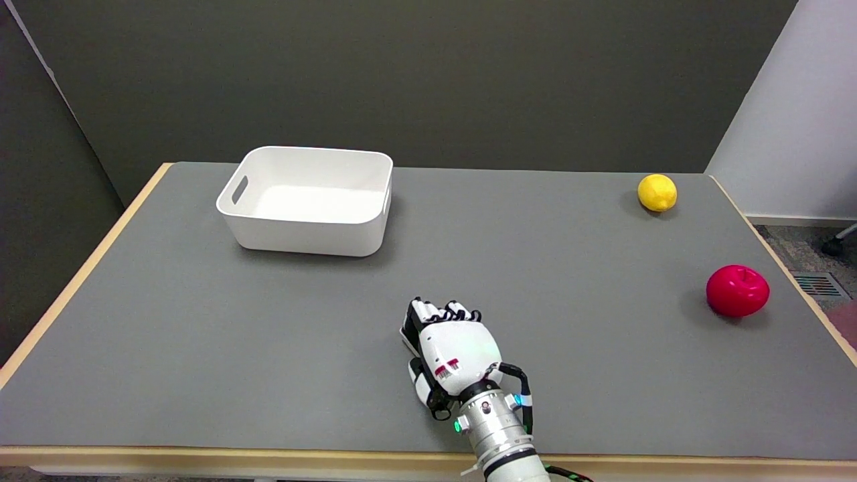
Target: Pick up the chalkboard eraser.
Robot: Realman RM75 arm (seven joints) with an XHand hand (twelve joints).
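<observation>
My right hand [450, 351] lies low on the grey table [201, 335] near its front edge, a little right of centre, back upward. Its fingers curl down over the far side of something and the thumb presses in from the near left. The chalkboard eraser [406, 337] is almost wholly hidden under the palm. Only a thin pale-and-dark edge of it shows at the hand's left side. The hand grips it, still down at table level.
A white bin [375, 201] with handle slots stands at the back, left of centre. A yellow lemon [657, 192] lies at the far right. A red apple [737, 290] sits near the right edge. A wooden rim borders the table.
</observation>
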